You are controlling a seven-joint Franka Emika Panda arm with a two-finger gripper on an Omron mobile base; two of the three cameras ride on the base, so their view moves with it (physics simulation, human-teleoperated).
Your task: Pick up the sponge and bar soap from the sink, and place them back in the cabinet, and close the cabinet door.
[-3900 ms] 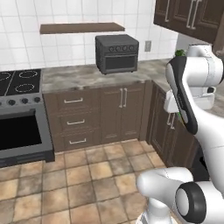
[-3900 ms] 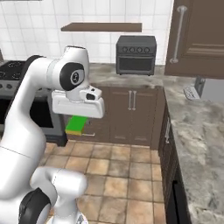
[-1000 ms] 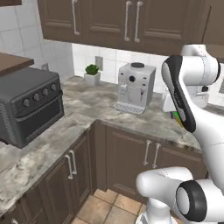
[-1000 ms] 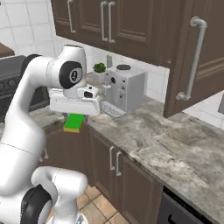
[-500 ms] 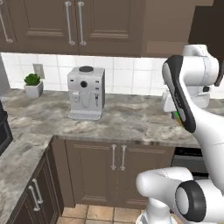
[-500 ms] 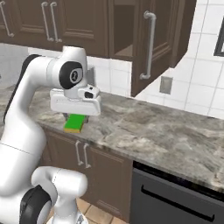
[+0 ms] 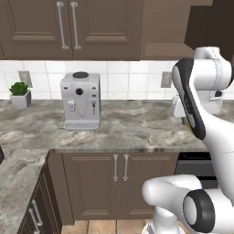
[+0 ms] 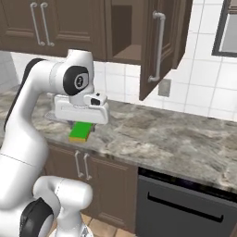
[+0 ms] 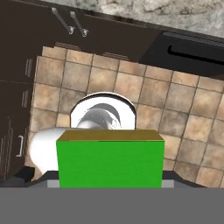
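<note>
My gripper (image 8: 82, 126) is shut on the sponge (image 8: 81, 131), a green block with a yellow layer, and holds it over the floor in front of the counter. In the hand view the sponge (image 9: 110, 161) covers the fingertips, with floor tiles far below. In the left base view a sliver of the sponge (image 7: 185, 121) shows under the hand. The cabinet (image 8: 123, 32) stands open up and to the right of the gripper, its brown shelf (image 8: 128, 55) bare. The cabinet door (image 8: 163, 41) swings out toward me, with a silver bar handle (image 8: 159, 46). The bar soap and the sink are out of view.
A grey coffee machine (image 7: 81, 100) and a small potted plant (image 7: 19, 93) stand on the marbled counter (image 8: 176, 139) to the left. Double-door cabinets (image 7: 68, 27) hang beside the open one. A dishwasher (image 8: 185, 203) sits under the counter, and a window (image 8: 229, 28) is at the far right.
The whole scene has slid left as the base moved along the counter, so the open cabinet now sits closer to centre. The arm keeps its pose with the sponge still held.
</note>
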